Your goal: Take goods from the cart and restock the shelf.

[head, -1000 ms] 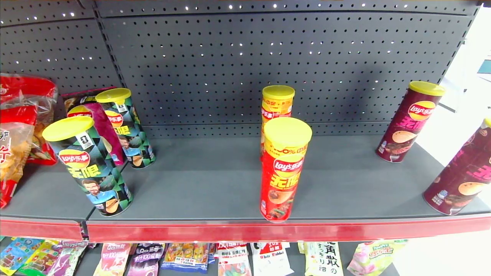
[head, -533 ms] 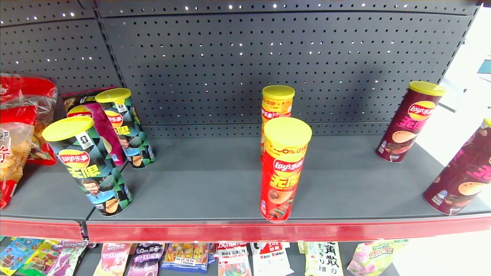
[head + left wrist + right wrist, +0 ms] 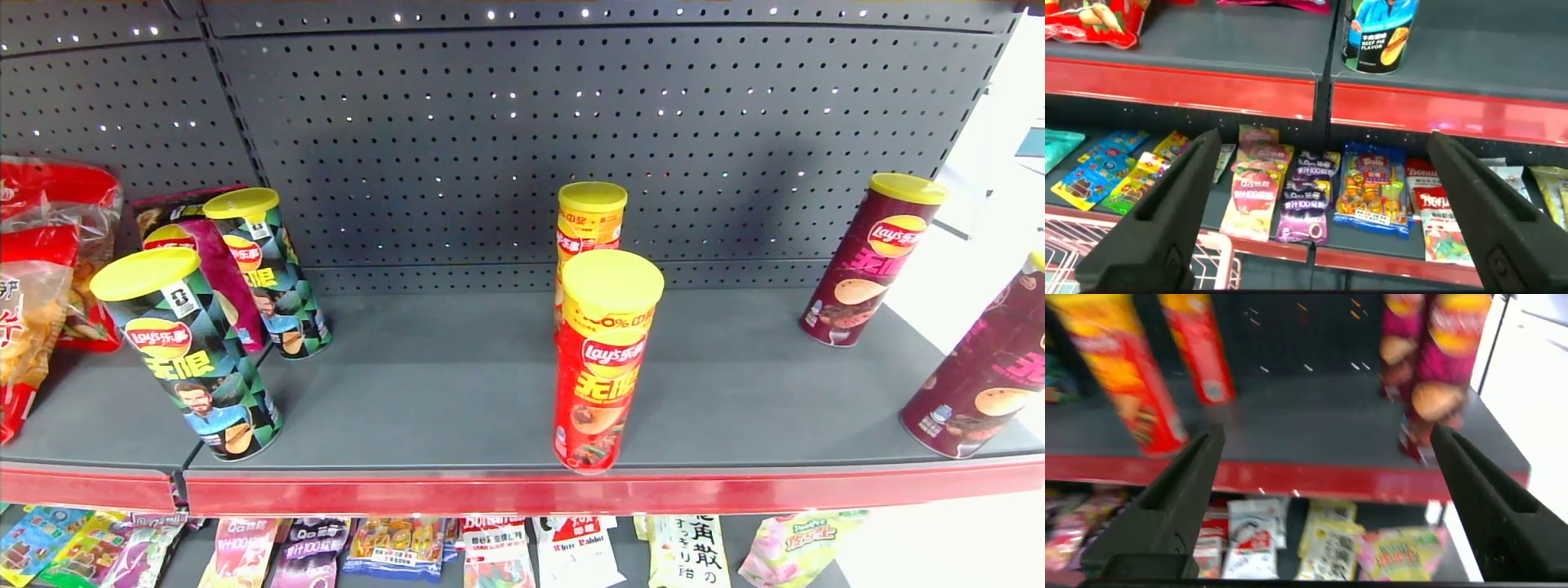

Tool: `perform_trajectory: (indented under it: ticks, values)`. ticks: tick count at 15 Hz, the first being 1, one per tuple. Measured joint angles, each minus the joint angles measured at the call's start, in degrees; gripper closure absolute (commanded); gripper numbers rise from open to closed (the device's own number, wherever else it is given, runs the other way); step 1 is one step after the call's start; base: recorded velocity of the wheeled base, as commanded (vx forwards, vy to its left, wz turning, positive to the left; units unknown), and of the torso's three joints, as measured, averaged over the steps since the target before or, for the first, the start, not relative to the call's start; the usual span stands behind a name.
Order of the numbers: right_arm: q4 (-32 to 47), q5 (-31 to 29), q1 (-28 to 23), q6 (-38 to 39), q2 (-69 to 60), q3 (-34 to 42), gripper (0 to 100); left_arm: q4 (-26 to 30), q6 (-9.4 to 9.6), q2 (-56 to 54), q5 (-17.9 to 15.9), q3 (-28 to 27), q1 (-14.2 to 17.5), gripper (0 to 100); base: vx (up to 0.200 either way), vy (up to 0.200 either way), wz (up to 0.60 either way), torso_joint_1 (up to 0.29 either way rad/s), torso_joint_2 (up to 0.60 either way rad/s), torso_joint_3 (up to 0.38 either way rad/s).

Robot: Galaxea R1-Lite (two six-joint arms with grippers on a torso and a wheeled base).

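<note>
red chip can [image 3: 606,367] | yellow lid | upright | shelf [image 3: 457,388] front edge

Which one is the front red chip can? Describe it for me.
On the grey shelf, midway along its red front strip, stands the front red can. A second red can stands behind it; green-patterned cans are left, maroon cans right.

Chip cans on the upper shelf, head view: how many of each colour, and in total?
Green-patterned chip cans: 2
Red chip cans: 2
Maroon chip cans: 2
Total: 6
</note>
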Motion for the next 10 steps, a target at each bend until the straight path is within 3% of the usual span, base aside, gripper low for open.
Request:
perform_trajectory:
  ticks: [4, 10]
  values:
    - [0.41, 3.47, 4.72, -9.09, 12.61, -3.54, 0, 0.0, 0.0, 0.0, 0.0, 0.0, 0.0, 0, 0.0, 0.0, 0.0, 0.0, 0.0, 0.0]
    - [-0.13, 8.29, 11.52, -11.04, 36.17, -9.22, 0, -0.02, 0.0, 0.0, 0.0, 0.0, 0.0, 0, 0.0, 0.0, 0.0, 0.0, 0.0, 0.0]
